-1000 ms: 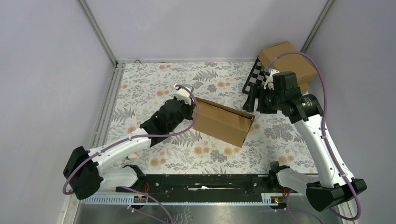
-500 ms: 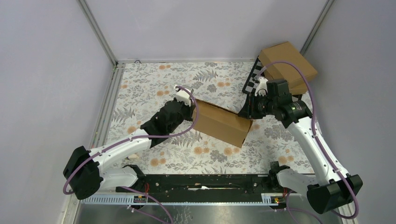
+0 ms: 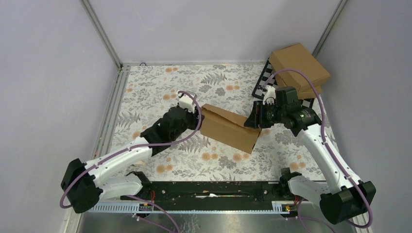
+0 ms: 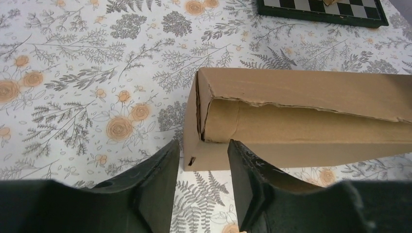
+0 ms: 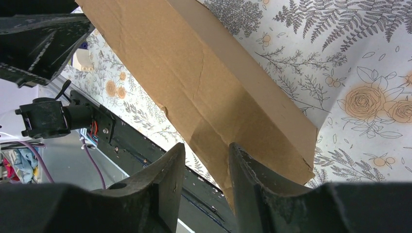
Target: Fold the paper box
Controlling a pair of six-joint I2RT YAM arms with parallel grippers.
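Observation:
The paper box [image 3: 228, 128] lies slanted in the middle of the flowered cloth, a long brown cardboard shape with its top flap raised a little at the left end. My left gripper [image 3: 198, 120] sits at that left end. In the left wrist view it [image 4: 203, 148] stands open, and the box [image 4: 301, 111] has its corner just beyond the fingertips. My right gripper [image 3: 251, 121] is at the box's right end. In the right wrist view it [image 5: 206, 148] is open, and the box [image 5: 204, 77] has its cardboard edge close against one finger [image 5: 243, 165].
Two ready-made cardboard boxes [image 3: 299, 65] are stacked at the back right corner, on a checkered board [image 3: 265, 80]. A metal frame rail [image 3: 111, 116] runs along the left side. A black base rail [image 3: 214, 189] crosses the near edge.
The left gripper has opened and drawn back slightly from the box's left end. The right arm has moved down and left to the box's right end, its jaws narrower than before.

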